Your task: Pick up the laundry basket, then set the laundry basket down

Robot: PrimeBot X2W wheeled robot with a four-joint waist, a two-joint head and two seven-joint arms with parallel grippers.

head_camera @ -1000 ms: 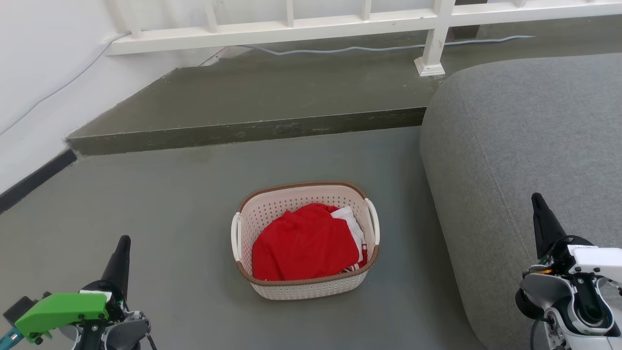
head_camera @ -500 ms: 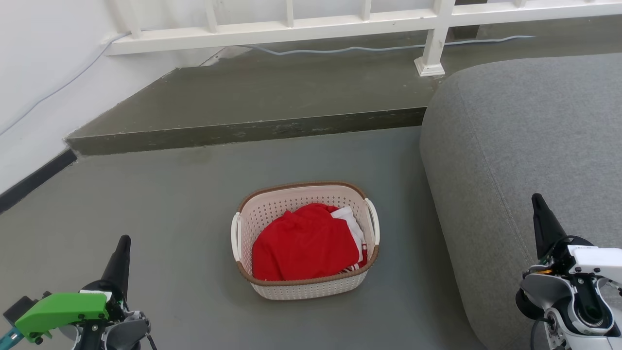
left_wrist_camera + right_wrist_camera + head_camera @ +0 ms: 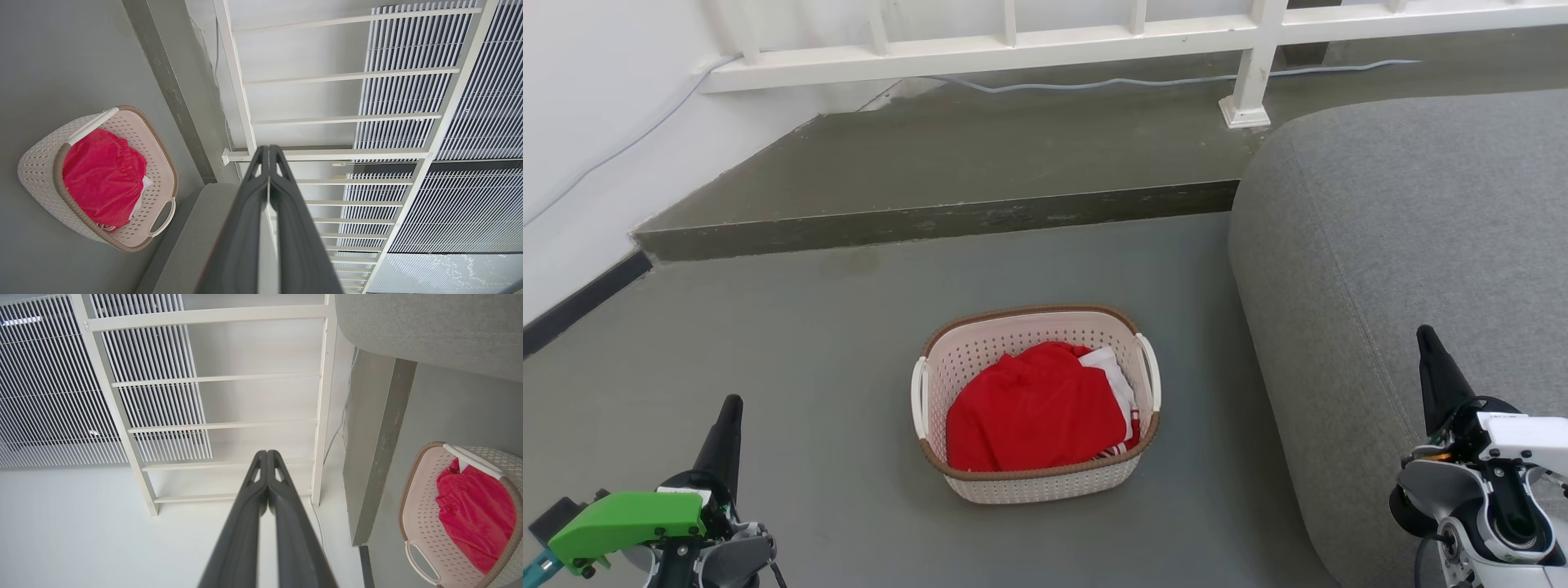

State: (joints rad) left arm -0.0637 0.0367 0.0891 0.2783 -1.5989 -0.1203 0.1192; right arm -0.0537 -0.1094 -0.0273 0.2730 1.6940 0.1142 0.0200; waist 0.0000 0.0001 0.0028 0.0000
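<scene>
I see grey floor (image 3: 768, 343) across most of the head view, with a big grey upholstered seat (image 3: 1405, 245) bulging in from the right side. A raised step (image 3: 947, 155) runs across the upper half of the frame. A white railing (image 3: 1013, 45) stands along the top edge, and a thin cable (image 3: 1094, 82) trails beneath it.

The laundry basket (image 3: 1037, 486) sits upright on the floor at lower centre, just left of the seat and apart from it. It is a cream-white, rounded-rectangular tub with walls perforated in small holes and a brown woven-look band around its rim. A white loop handle stands on its left side (image 3: 919, 396) and another on its right side (image 3: 1150, 371). A crumpled red garment (image 3: 1033, 416) takes up most of the inside, and a bit of white cloth (image 3: 1112, 367) shows at its upper right.

My left gripper (image 3: 732, 404) is in the lower left corner with its green housing below it. It points up the frame and is well apart from the basket. In the left wrist view its fingers (image 3: 245, 228) are pressed together with nothing between them. My right gripper (image 3: 1423, 331) is at the lower right, in front of the seat. In the right wrist view its fingers (image 3: 245, 522) meet at the tips in the same way, holding nothing.
</scene>
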